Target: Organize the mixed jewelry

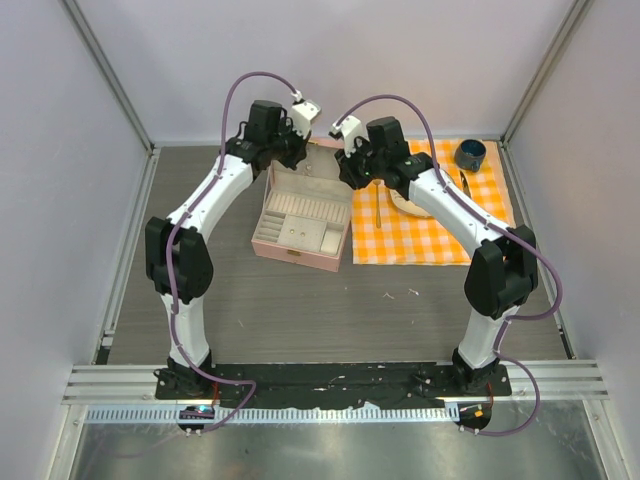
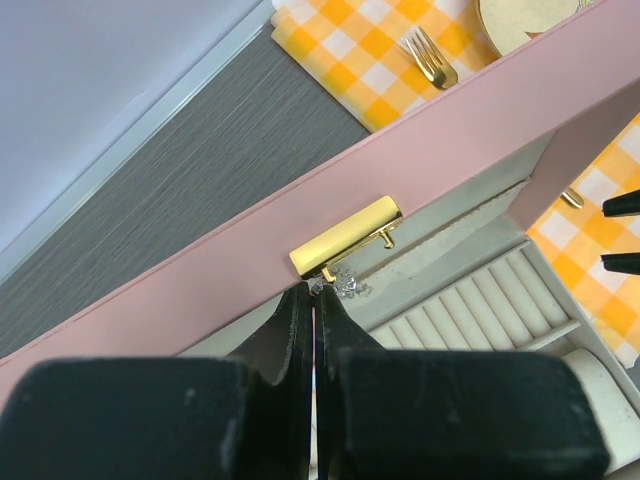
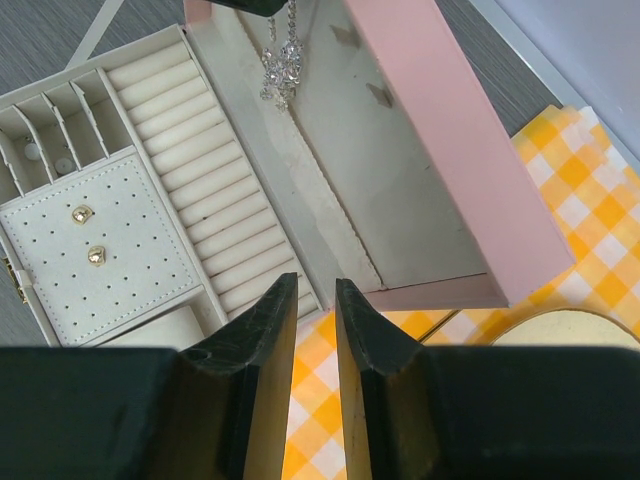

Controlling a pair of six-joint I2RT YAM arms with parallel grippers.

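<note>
The pink case [image 1: 300,225] lies open, lid [image 3: 470,170] raised at the back. My left gripper [image 2: 316,290] is shut on a thin silvery chain [image 2: 350,288] just under the lid's gold clasp [image 2: 345,238]. In the right wrist view the chain [image 3: 280,65] hangs with a sparkling cluster in front of the lid's inner face. My right gripper [image 3: 316,285] is open and empty above the case's right corner and the checked cloth. Two gold studs [image 3: 80,213] sit on the perforated pad. Tiny pale bits [image 3: 62,165] lie in the small slots.
An orange checked cloth [image 1: 440,235] lies right of the case with a plate [image 1: 410,200], a gold fork [image 2: 430,58] and a dark blue cup [image 1: 469,153]. Ring rolls [image 3: 210,200] fill the case's middle. Both arms meet over the case's back edge.
</note>
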